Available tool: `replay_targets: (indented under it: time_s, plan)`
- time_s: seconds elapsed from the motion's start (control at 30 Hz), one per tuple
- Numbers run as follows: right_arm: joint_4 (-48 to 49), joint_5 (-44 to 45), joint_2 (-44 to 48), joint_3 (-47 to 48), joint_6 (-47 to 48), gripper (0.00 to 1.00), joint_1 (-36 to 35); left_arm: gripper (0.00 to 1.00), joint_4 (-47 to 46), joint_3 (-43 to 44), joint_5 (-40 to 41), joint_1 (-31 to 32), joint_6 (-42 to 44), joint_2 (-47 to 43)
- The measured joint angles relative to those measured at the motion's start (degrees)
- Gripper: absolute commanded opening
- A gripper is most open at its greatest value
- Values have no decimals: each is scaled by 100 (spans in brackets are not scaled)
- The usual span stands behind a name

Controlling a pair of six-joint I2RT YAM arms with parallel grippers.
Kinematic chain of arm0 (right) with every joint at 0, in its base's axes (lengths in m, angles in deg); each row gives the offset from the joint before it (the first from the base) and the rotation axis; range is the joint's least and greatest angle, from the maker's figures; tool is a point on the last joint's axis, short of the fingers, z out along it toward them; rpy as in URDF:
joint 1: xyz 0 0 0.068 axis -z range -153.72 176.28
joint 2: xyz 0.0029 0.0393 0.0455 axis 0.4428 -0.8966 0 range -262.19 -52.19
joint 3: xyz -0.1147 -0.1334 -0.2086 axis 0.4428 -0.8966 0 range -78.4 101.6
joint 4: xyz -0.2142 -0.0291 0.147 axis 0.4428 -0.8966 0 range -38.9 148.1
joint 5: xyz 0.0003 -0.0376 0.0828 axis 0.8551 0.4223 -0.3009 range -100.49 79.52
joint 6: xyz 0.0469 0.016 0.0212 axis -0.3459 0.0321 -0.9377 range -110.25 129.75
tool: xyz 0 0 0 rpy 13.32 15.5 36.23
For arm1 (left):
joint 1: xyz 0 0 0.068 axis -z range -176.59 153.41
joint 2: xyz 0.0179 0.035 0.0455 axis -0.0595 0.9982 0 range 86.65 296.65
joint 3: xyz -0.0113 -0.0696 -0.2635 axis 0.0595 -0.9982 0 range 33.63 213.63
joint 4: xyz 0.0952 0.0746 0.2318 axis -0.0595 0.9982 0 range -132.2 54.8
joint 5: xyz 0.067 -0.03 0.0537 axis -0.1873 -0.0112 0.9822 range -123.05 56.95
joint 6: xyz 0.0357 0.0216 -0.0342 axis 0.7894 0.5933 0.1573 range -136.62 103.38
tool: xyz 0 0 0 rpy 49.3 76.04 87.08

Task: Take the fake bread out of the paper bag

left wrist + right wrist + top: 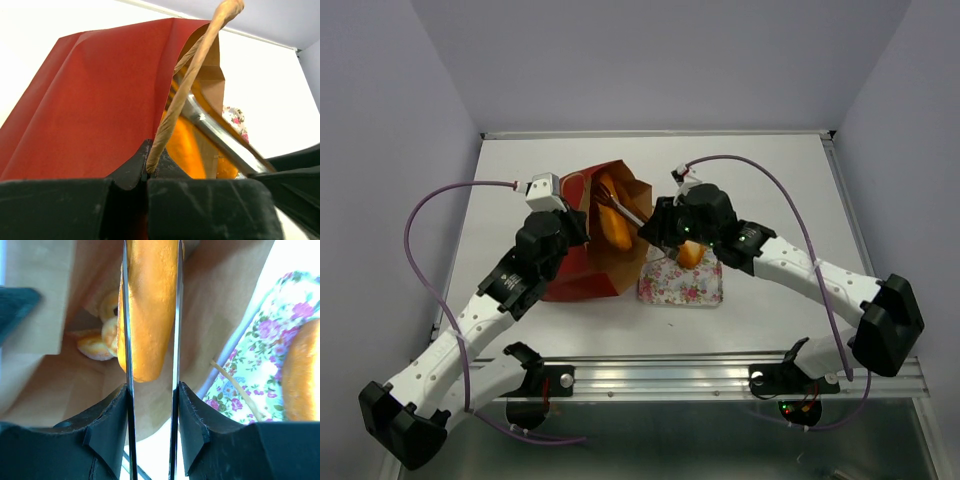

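Observation:
The red paper bag point(582, 262) stands tilted, brown mouth facing up and right. My left gripper point(572, 206) is shut on its cord handle point(186, 85), jaws point(149, 172) pinching the cord's end beside the red wall point(95, 100). My right gripper point(640, 221) reaches into the mouth with two thin metal blades point(126, 315) closed on a long orange loaf point(150, 310), which also shows from above point(616, 222). Two small buns point(97, 346) lie deeper in the bag. Another golden pastry point(690, 253) lies on the floral tray.
The floral rectangular tray point(672, 285) sits right of the bag, under my right wrist; it shows in the right wrist view point(260, 340). The bag's other cord point(240, 390) handle sticks out over it. The table's metal rail point(720, 375) runs along the near edge.

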Motion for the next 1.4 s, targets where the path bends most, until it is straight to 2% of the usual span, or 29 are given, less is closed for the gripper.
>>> replay_targets:
  time_s: [0.4,0.7,0.93,1.17,1.4]
  plan:
    - [-595,109,1478,2,181,1,122,0,-197,0,299,0,-22,269]
    - [-1552,1445,2553,4,223,1,214,0,-306,0,398,0,-76,321]
    - [-2380,2514,2568,-146,267,1,588,0,-295,-7,385,0,57,57]
    - [-2684,2404,2433,-807,337,1,1587,0,-280,-76,120,0,188,-26]
    - [-2745,1823,2256,-1458,568,1,1672,0,-271,-76,98,0,249,-55]
